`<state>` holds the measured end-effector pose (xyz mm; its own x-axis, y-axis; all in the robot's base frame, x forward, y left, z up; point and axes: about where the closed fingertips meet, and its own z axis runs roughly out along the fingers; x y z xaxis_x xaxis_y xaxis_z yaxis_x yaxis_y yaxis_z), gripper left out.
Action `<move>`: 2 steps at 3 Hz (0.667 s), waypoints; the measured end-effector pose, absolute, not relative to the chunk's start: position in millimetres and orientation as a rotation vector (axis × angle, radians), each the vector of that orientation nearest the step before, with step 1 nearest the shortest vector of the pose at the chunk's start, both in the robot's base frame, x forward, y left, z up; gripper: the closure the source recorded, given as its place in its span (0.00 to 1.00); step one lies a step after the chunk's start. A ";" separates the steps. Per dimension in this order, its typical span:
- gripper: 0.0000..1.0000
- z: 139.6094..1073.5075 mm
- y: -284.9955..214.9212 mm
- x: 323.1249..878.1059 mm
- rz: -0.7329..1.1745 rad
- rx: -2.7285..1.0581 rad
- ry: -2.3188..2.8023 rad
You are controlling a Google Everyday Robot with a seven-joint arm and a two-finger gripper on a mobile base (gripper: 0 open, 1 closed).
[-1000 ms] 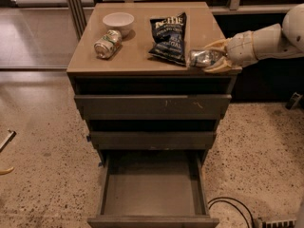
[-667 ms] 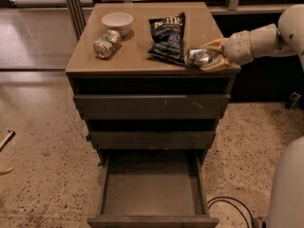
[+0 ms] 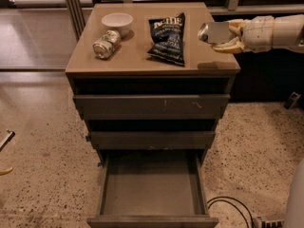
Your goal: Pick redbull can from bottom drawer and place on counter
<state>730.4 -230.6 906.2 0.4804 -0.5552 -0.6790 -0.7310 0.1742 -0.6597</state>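
Observation:
My gripper point(image 3: 227, 35) reaches in from the right and is shut on the redbull can point(image 3: 213, 32), a slim silver can held on its side. The can hangs a little above the right edge of the tan counter point(image 3: 137, 61); its shadow falls on the top below. The bottom drawer point(image 3: 151, 189) stands pulled out at the foot of the cabinet, and its grey inside is bare.
On the counter lie a dark chip bag point(image 3: 168, 38), a green-and-white can point(image 3: 106, 43) on its side and a white bowl point(image 3: 117, 21). The two upper drawers point(image 3: 151, 106) are slightly open. A black cable point(image 3: 232, 205) lies on the floor at the lower right.
The gripper has lifted the can from near the counter's surface to a little above its right edge, and the can now lies more level.

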 end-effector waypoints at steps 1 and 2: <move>1.00 921.2 -235.8 731.4 0.157 -1.423 1.191; 1.00 922.1 -231.9 733.4 0.157 -1.411 1.245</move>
